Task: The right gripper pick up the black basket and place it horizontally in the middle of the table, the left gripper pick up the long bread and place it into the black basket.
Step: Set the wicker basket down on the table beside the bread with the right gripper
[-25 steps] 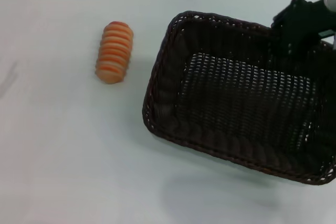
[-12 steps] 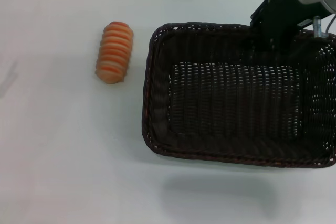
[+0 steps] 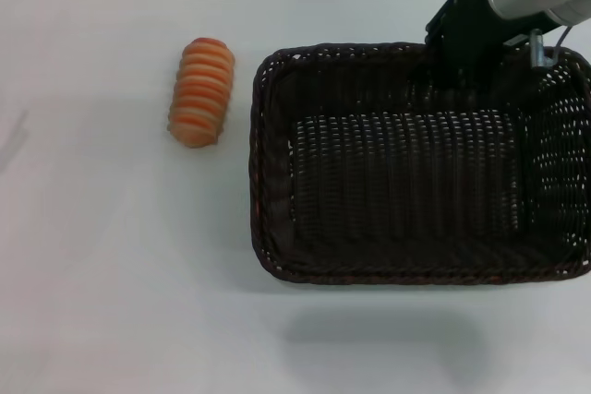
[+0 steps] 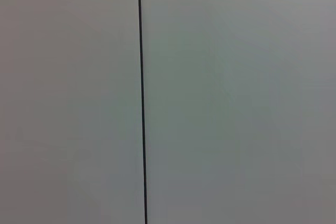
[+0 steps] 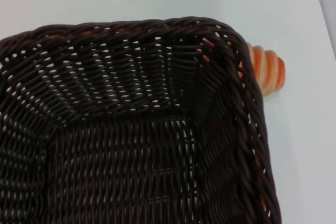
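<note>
We are seeing the dark woven wicker basket [image 3: 416, 191] lying level on the plain white table [image 3: 120, 302], the striped orange toy loaf [image 3: 200, 91] lying beside its left end, and the black right gripper [image 3: 466, 29] sitting at its far rim, finger state unclear.

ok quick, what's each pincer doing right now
Right pincer: at the far rim of the black basket; whether it grips cannot be told.
Left pincer: not in view.

head: high, facing down | right wrist: close; both show black basket [image 3: 406, 191]
</note>
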`<move>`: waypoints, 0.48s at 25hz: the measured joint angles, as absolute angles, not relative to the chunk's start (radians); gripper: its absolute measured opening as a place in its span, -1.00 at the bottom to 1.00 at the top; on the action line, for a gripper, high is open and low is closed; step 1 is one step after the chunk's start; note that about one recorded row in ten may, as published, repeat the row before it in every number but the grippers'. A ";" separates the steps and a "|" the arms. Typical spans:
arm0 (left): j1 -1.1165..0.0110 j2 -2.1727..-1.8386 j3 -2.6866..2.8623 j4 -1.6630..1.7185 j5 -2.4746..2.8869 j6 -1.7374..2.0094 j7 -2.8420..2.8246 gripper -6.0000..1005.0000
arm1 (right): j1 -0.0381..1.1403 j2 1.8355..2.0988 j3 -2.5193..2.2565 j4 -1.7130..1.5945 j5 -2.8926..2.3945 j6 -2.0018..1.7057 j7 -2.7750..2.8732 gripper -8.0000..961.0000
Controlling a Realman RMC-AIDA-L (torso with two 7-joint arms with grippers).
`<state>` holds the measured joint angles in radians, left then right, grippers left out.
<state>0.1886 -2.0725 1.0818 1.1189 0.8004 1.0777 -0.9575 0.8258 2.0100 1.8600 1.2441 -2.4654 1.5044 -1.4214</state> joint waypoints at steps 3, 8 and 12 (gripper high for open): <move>0.188 -2.072 1.081 1.115 0.800 1.078 -0.957 0.68 | 0.828 2.018 1.844 1.251 -2.469 1.477 -1.372 -0.47; 0.187 -2.069 1.080 1.112 0.799 1.081 -0.957 0.68 | 0.801 2.035 1.780 1.307 -2.511 1.420 -1.293 -0.42; 0.188 -2.069 1.079 1.111 0.799 1.082 -0.957 0.68 | 0.788 2.054 1.762 1.333 -2.544 1.399 -1.268 -0.39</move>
